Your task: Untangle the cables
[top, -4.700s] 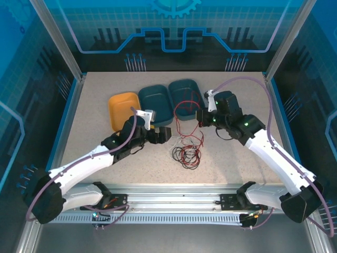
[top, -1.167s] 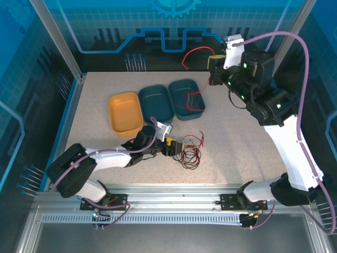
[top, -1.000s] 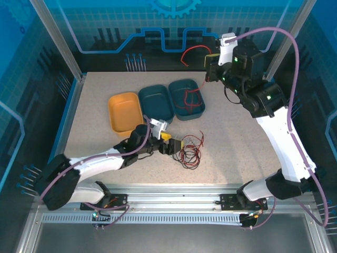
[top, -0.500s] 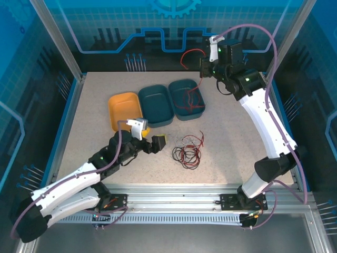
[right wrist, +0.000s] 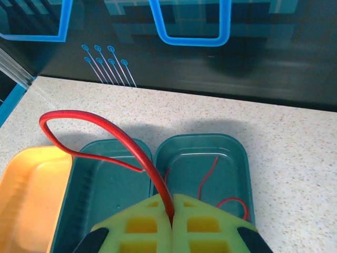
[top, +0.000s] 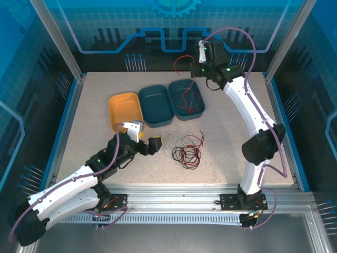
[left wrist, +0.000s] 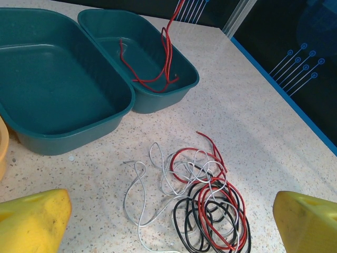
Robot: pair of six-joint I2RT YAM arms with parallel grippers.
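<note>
Cables (left wrist: 208, 208) heaped on the counter (top: 231, 137): red, white and black strands, too knotted to count. One more red cable (right wrist: 105, 129) is pinched tight in the right gripper (right wrist: 171, 224), dangling into the right of two teal trays (top: 176, 88). Left gripper (left wrist: 169, 221) gapes wide facing the heap, fingers (left wrist: 31, 224) cut off by the frame.

Red cable (right wrist: 68, 113) lifted over teal bin (top: 176, 87).
</note>
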